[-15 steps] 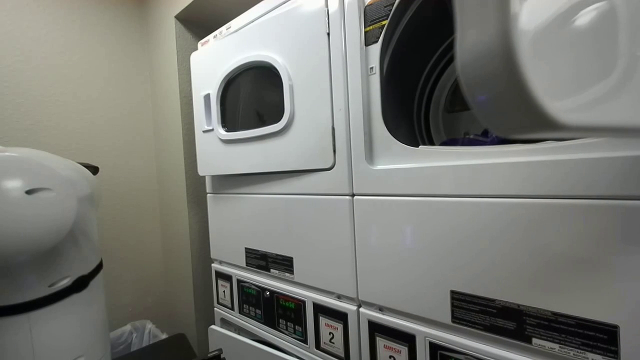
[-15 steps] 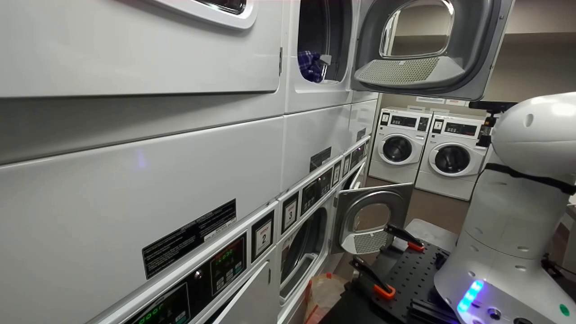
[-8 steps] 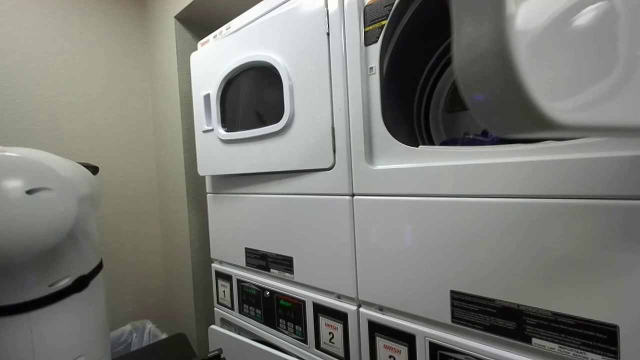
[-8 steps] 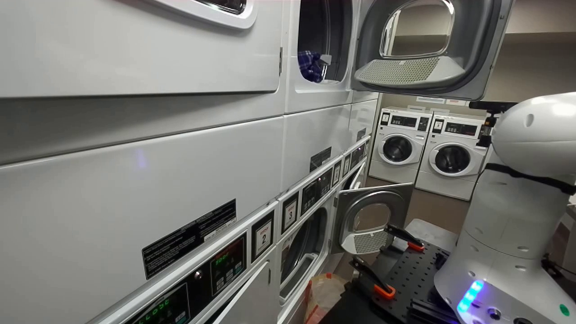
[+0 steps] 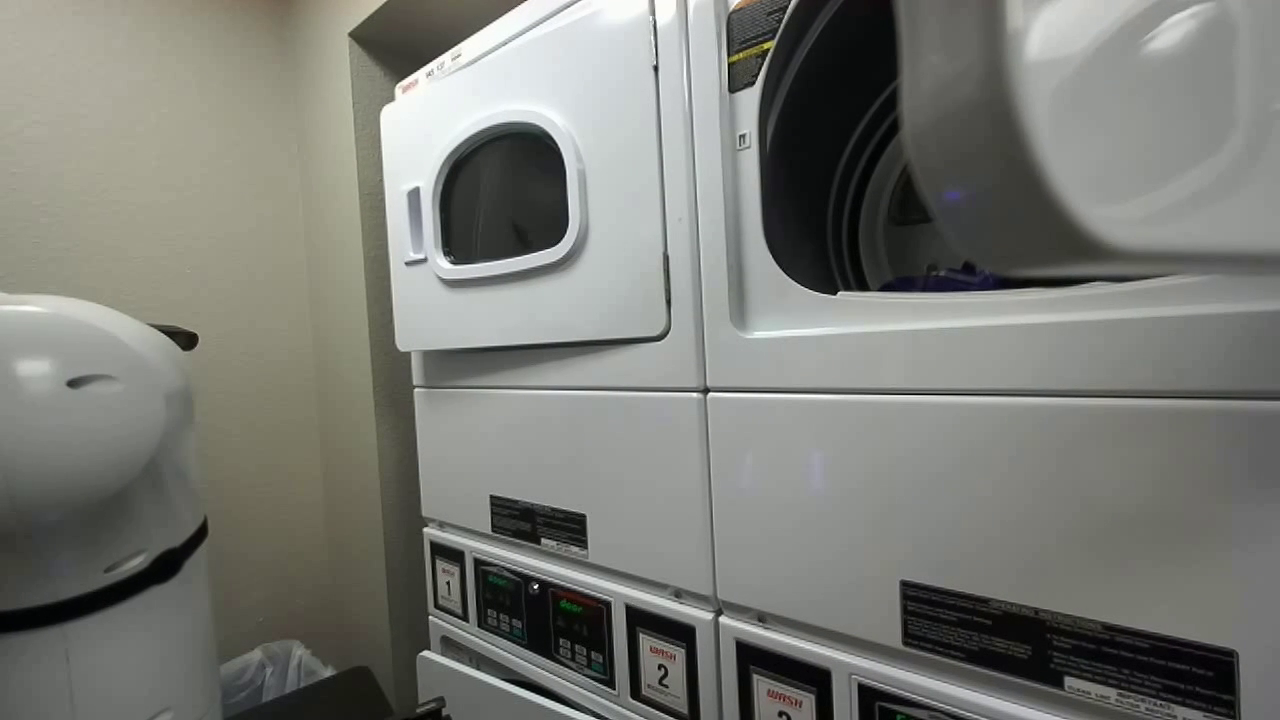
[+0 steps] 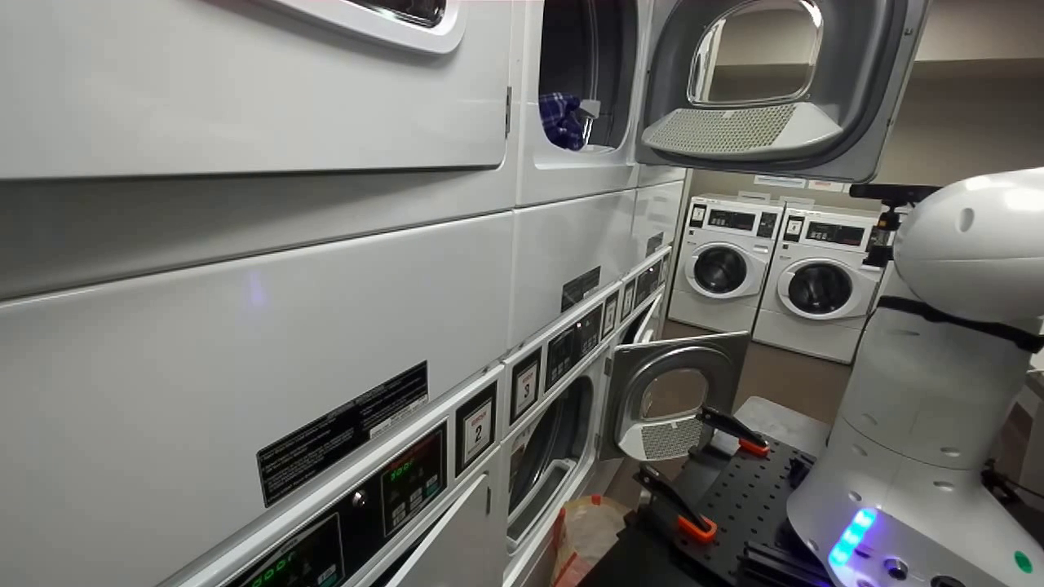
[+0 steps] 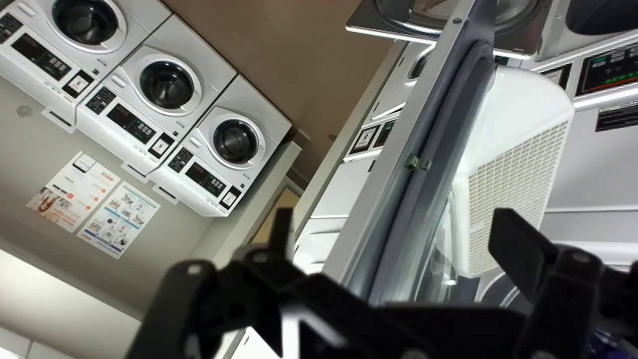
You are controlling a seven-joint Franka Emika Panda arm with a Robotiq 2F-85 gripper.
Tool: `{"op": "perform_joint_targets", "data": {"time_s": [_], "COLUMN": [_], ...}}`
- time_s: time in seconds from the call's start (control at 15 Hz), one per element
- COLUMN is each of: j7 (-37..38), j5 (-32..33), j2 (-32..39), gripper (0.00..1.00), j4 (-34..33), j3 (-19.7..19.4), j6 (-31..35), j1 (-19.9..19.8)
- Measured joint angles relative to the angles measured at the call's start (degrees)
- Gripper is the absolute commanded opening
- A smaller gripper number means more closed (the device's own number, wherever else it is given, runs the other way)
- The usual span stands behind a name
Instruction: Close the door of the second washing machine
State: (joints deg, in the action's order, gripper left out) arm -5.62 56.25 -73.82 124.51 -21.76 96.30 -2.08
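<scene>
The door stands wide open on the second washing machine. In an exterior view the door shows its white outer panel at the top right. In an exterior view the door shows its grey inner face, window and lint screen, beside the machine's front. In the wrist view the door's grey edge runs diagonally, with the white lint screen to its right. My gripper is open, fingers apart on either side of the door edge as seen; I cannot tell whether it touches. The gripper is out of both exterior views.
A shut dryer door is left of the open one. Lower doors also stand open, one near the black mounting table with orange clamps. My white arm rises beside it. Purple cloth lies in the drum.
The door has swung very slightly toward the machine; its free edge shifts a little left in both exterior views. The arm's white shoulder has turned slightly.
</scene>
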Motion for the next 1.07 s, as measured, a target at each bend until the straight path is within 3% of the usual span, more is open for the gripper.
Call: {"op": "perform_joint_targets", "data": {"time_s": [0.47,1.07], "j7": [-5.4,-13.8], "j5": [-4.7,-19.1], "j2": [0.8,2.1], "gripper": [1.0,1.0], "j4": [-5.7,-11.7], "j3": [-5.7,-12.2], "j6": [0.0,-1.7], "j1": [4.6,9.9]}}
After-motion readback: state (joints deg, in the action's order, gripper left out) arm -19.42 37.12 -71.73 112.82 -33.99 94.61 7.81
